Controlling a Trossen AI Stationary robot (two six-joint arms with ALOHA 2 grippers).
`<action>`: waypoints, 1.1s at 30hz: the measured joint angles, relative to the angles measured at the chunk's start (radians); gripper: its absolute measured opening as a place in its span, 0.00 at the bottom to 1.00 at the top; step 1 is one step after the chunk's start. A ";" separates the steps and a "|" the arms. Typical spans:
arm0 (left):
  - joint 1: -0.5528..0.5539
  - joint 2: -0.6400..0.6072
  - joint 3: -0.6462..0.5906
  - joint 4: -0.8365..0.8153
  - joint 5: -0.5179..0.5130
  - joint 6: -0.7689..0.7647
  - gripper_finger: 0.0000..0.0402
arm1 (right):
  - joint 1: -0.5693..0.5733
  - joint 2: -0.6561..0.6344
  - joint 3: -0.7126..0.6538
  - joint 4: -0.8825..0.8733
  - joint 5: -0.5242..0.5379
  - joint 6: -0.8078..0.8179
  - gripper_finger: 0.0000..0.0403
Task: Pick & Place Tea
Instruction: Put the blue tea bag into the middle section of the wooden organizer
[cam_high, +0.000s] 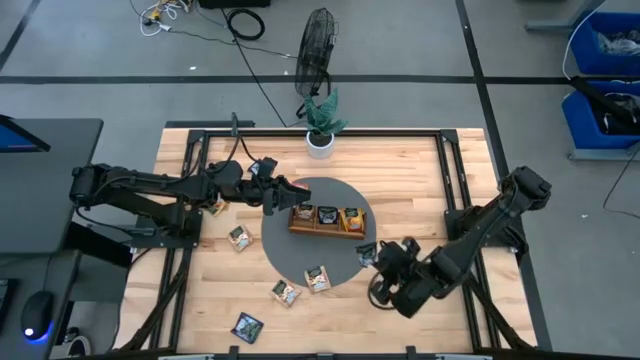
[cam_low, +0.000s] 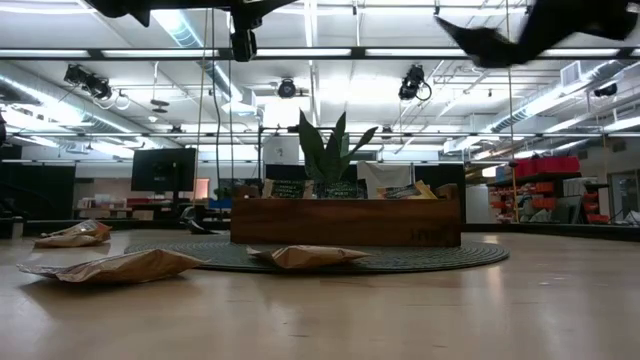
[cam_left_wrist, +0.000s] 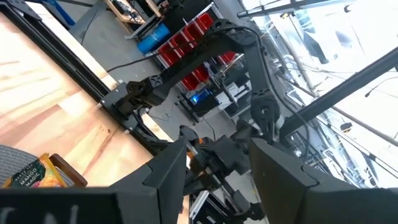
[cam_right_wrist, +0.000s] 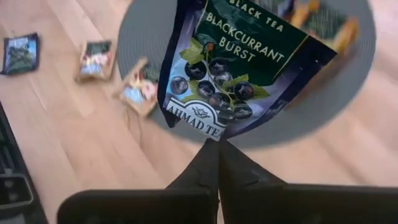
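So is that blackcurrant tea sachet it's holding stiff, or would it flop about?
Probably fairly stiff and light: the sachet stands out flat from the right gripper, which is shut on just its edge. Its glossy wrapper looks a bit slippery, so such a thin pinch might let it swing or slide.

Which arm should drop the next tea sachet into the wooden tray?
Right: the right gripper is shut on a dark blackcurrant tea sachet, near the brown wooden tray. The left gripper is open, empty.

Left arm stretched in from the left, left gripper (cam_high: 283, 190) raised, fingers (cam_left_wrist: 165, 174) parted, nothing between them. Right arm bent in from the right, right gripper (cam_high: 372, 254) pinched tight on sachet (cam_right_wrist: 236, 62).
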 joint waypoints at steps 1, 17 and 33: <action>0.000 0.000 0.000 0.000 0.000 0.000 0.45 | -0.020 0.000 0.014 -0.001 0.000 -0.043 0.00; 0.000 0.000 0.000 -0.016 -0.027 -0.018 0.45 | -0.253 0.000 0.180 0.004 -0.001 -0.422 0.00; 0.005 0.044 -0.001 -0.007 -0.042 -0.061 0.45 | -0.414 0.000 0.277 0.050 -0.103 -0.656 0.00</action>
